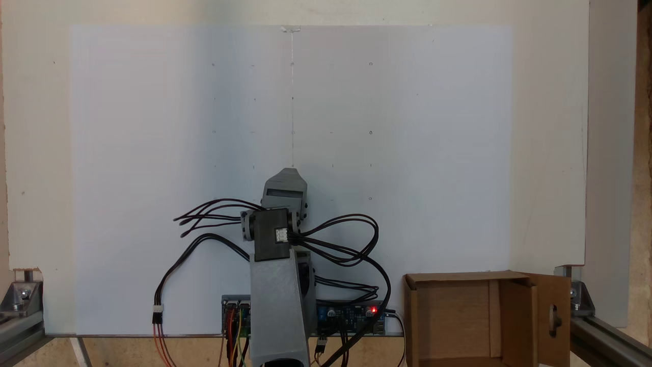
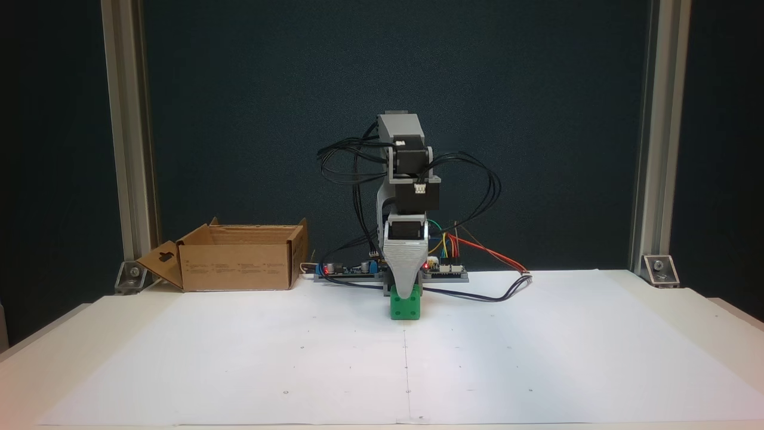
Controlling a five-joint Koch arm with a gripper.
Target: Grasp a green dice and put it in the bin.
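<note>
From the fixed view facing the arm, I see the green dice (image 2: 404, 306) sitting on the white paper (image 2: 537, 358), directly beneath the gripper (image 2: 406, 291), whose grey tip overlaps the dice's top edge. I cannot tell whether the jaws are parted or clamped, since one lies behind the other. The bin (image 2: 239, 263) stands well apart at that view's left.

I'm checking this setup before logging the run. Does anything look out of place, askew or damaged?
Nothing stands out. The green dice sits flat on the white sheet under the gripper. The bin stands upright and open, its keyhole flap folded outward. Loose cables loop around the arm.
</note>
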